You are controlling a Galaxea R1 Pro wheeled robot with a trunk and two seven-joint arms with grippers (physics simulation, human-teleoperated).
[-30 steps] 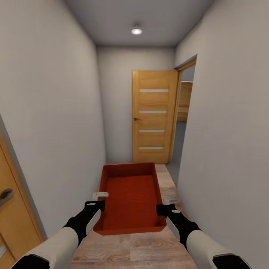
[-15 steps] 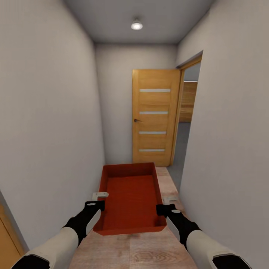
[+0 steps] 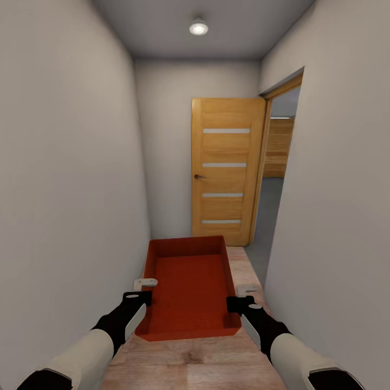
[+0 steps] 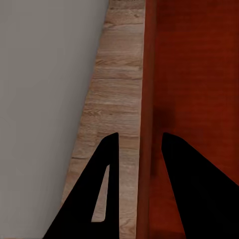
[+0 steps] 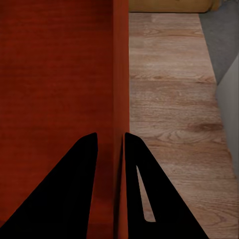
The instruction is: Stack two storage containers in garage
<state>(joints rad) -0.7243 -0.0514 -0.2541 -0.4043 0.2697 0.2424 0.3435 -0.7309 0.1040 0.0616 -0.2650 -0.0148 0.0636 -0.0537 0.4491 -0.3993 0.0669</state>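
Observation:
One red-orange open-top storage container (image 3: 187,287) hangs level in front of me, above the light wood plank floor (image 3: 189,363) of a narrow corridor. My left gripper (image 3: 144,291) is shut on its left side wall, and my right gripper (image 3: 239,295) is shut on its right side wall. In the left wrist view the left gripper (image 4: 140,144) has one finger on each side of the container wall (image 4: 148,89). The right wrist view shows the right gripper (image 5: 110,137) pinching the other container wall (image 5: 121,74). The container is empty.
Plain grey walls stand close on both sides. A wooden door (image 3: 225,168) with glazed slits stands open at the corridor's end. Beside it on the right is a doorway (image 3: 273,179) leading onto a grey floor (image 3: 262,238). A ceiling light (image 3: 199,26) is on overhead.
The view has advanced down the corridor: the end door and right doorway look nearer, and the wooden door at the near left has dropped out of view. The container and both grippers hold steady.

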